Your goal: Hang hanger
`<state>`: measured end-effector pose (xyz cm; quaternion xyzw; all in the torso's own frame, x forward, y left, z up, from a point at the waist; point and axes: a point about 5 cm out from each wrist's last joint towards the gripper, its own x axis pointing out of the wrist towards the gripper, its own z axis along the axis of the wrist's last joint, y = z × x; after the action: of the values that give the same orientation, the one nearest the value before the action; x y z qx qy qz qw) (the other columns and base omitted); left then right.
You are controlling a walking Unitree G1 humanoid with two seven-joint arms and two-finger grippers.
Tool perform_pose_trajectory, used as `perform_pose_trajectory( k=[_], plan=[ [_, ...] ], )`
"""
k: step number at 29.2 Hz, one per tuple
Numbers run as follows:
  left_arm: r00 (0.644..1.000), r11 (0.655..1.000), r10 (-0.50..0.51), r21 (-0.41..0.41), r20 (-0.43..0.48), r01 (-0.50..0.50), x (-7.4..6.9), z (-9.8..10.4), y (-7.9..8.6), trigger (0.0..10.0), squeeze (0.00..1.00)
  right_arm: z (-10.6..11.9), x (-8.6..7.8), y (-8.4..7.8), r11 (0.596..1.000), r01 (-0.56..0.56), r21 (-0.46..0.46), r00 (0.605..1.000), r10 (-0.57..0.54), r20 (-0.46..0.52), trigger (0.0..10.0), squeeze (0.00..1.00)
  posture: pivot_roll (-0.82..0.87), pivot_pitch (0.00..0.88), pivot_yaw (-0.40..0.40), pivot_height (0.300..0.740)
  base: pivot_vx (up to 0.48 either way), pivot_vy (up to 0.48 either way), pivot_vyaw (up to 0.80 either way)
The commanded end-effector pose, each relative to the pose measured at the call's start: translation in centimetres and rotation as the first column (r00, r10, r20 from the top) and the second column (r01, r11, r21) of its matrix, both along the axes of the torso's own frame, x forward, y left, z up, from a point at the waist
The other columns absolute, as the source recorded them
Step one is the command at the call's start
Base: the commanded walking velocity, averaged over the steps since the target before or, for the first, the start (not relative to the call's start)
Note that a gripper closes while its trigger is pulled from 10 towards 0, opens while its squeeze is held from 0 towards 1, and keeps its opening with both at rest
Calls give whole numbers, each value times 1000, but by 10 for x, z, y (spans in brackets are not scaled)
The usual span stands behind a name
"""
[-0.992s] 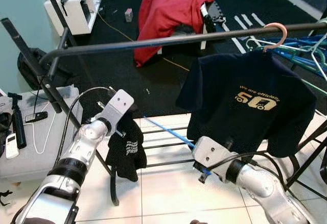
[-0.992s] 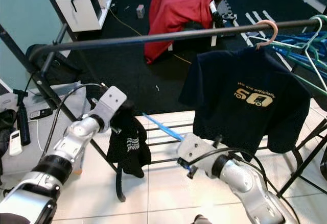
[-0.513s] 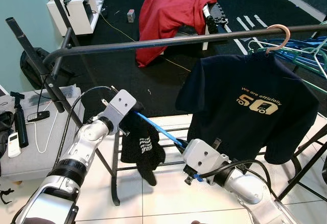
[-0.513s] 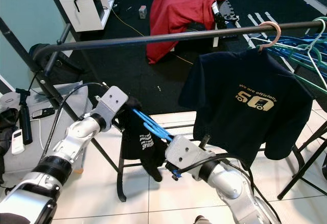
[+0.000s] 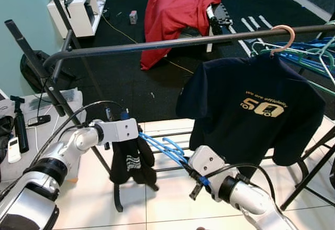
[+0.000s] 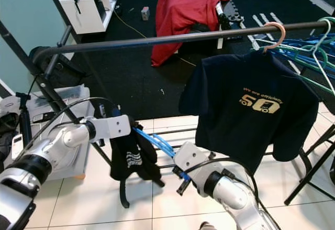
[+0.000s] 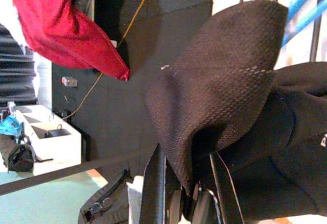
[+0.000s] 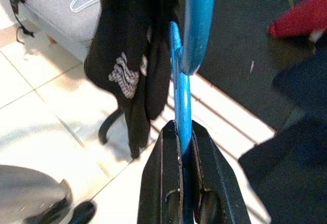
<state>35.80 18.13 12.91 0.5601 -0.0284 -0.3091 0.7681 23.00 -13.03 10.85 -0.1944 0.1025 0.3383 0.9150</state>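
Below the dark rail (image 5: 172, 42), the right gripper (image 8: 183, 147) is pinching the blue hanger (image 5: 166, 147), fingers pressed against its bar. The left gripper (image 7: 186, 170) is clamping a fold of the black garment (image 5: 128, 159), not yet on that hanger. A navy T-shirt (image 5: 251, 109) is hanging on the rail nearby.

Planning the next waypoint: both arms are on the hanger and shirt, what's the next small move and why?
Probably work the hanger into the shirt first. The right gripper is shut on the blue hanger, the left gripper pinches the black shirt that is not yet on it, and the hanger sits well below the rail, so its hook cannot catch yet.
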Motion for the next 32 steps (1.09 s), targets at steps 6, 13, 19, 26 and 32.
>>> perform_pose_trajectory(
  k=[6,13,19,26,32],
  plan=[
    [998,992,61,108,-3,-60,4,1,22,10000,0,-7,3,-27,961,268,69,960,-260,-108,0,0,-101,142,110,740,0,0,0],
    [1000,986,7,164,28,-11,3,1,20,10000,0,-27,-8,-44,905,423,50,891,-405,-206,0,0,-101,145,105,740,0,0,0],
    [947,922,-322,233,16,309,-17,-10,-10,10000,0,-22,-1,-40,895,439,80,887,-417,-197,0,0,-95,147,102,740,0,0,0],
    [867,879,-474,21,151,477,-30,5,-41,10000,0,-15,1,-30,902,417,113,902,-397,-168,0,0,-95,146,102,740,0,0,0],
    [876,888,-419,-96,238,450,-22,20,-55,10000,0,-13,0,-27,893,429,133,899,-409,-153,0,0,-102,141,102,740,0,0,0]
  ],
)
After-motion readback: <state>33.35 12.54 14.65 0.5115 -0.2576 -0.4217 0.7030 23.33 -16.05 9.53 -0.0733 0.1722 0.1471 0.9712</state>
